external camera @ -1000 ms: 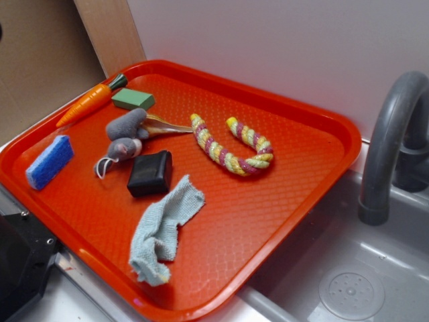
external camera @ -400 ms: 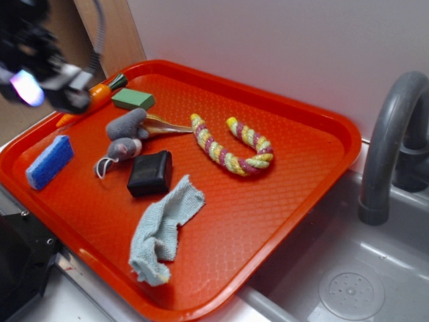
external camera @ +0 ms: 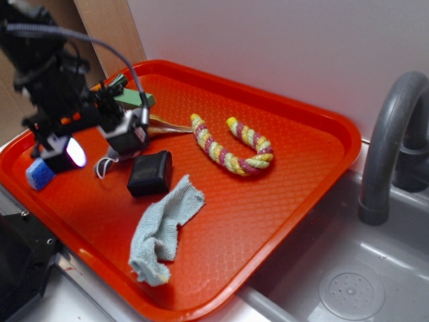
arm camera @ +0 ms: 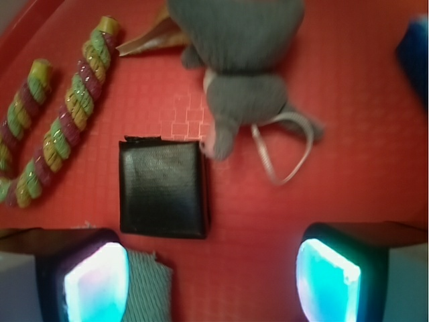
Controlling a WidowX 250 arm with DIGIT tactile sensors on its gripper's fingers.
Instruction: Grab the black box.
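Note:
The black box (external camera: 149, 173) lies flat on the red tray (external camera: 281, 194), left of its middle. In the wrist view the black box (arm camera: 163, 188) sits just ahead of my left finger, off to the left of the gap. My gripper (external camera: 100, 144) hovers above the tray just left of the box. It is open, and its glowing pads (arm camera: 327, 278) stand wide apart over bare tray with nothing between them. The gripper (arm camera: 211, 282) touches nothing.
A grey mouse toy (arm camera: 244, 67) lies just beyond the box, with a striped rope toy (external camera: 231, 144) to the right. A blue-grey cloth (external camera: 164, 225) lies in front of the box. A blue sponge (external camera: 39, 173) sits at the tray's left edge. A grey faucet (external camera: 392, 134) and sink (external camera: 348, 288) are at right.
My arm has come in from the upper left and dropped over the tray's left part, now covering the mouse toy and the carrot. The objects have not moved.

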